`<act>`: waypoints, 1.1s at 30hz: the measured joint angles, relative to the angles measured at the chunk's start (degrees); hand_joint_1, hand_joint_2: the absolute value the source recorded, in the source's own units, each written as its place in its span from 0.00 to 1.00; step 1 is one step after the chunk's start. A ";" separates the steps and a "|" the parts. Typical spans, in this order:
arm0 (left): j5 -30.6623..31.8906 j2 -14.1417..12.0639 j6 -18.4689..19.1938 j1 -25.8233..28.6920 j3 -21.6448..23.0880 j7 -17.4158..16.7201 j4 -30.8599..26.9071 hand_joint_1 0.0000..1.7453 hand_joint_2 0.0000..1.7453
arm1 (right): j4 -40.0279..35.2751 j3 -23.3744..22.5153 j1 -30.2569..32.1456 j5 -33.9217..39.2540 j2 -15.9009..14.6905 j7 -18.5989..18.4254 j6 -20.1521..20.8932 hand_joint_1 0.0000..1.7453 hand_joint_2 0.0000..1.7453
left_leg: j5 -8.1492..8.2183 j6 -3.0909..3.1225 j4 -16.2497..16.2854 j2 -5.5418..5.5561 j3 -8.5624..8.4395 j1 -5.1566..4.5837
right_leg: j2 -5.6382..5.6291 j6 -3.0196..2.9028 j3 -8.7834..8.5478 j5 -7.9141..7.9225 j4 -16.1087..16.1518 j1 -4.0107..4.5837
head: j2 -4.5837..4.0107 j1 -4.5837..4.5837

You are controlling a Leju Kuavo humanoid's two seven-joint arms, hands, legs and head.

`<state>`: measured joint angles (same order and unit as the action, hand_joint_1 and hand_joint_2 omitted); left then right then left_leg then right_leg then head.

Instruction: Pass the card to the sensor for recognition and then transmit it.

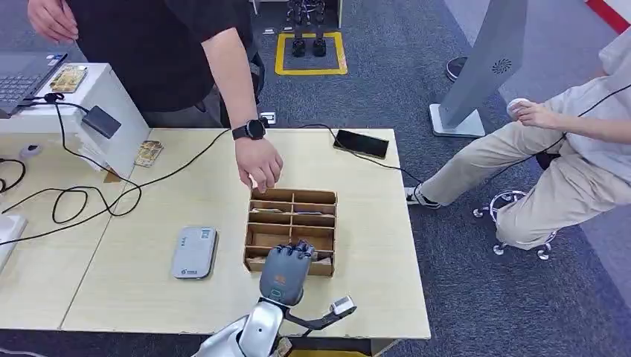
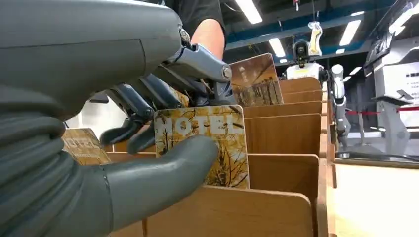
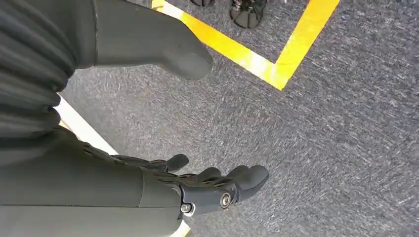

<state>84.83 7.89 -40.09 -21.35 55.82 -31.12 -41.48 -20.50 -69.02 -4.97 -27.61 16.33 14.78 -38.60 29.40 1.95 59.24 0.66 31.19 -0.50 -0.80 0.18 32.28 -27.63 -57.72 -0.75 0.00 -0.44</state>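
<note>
Wooden walls split the brown box (image 1: 291,227) into small slots, and it sits on the pale worktop (image 1: 149,290). The robot's left hand (image 1: 285,272) reaches into the near row of slots. From the left wrist view, this hand pinches a yellow card (image 2: 207,143) with the word HOTEL on it, thumb on the front and dark fingers (image 2: 133,111) behind. The card stands upright in its slot, held there by the hand. More cards (image 2: 254,81) stand in slots farther back.

A person's hand (image 1: 258,162) with a black watch rests at the far edge of the box. The grey sensor (image 1: 194,252) lies flat on the worktop, just to the left of the box. A black phone (image 1: 361,143) lies near the far edge of the worktop.

The right hand (image 3: 197,185) hangs over grey carpet (image 3: 321,148) by a yellow line (image 3: 257,61). It holds nothing, and its fingers are loosely curled with the thumb held apart.
</note>
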 joint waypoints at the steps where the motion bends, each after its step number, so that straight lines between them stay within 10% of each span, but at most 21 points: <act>1: 0.00 0.00 -0.02 0.00 0.00 0.02 0.07 1.00 1.00 | 0.04 0.00 -0.01 -0.04 -0.02 0.09 0.15 0.00 1.00 | 0.00 0.00 0.00 0.00 0.00 0.00 | 0.00 0.00 0.00 0.00 0.00 0.00 | 0.00 -0.02; 22: 0.00 -1.66 -0.04 0.61 -0.09 -0.92 -2.84 1.00 1.00 | 0.85 0.57 -0.06 -0.39 -0.48 0.35 0.02 0.00 1.00 | 0.00 0.00 0.00 0.00 0.00 0.00 | 0.01 0.00 -0.01 0.00 -0.01 0.00 | 0.00 0.00; 33: 0.00 -4.79 -0.07 2.25 -4.16 3.26 -18.41 1.00 1.00 | 1.33 1.07 -0.10 -0.26 -0.90 0.57 -0.26 0.00 1.00 | -0.01 0.00 0.00 0.00 0.00 0.00 | 0.01 0.00 -0.01 0.00 -0.02 0.00 | 0.00 0.00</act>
<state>84.83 3.10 -40.15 -19.10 51.67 -27.86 -59.90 -19.17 -67.95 -5.07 -27.87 15.43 15.34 -38.86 29.39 1.95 59.24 0.66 31.20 -0.50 -0.80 0.18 32.27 -27.63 -57.74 -0.75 0.00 -0.44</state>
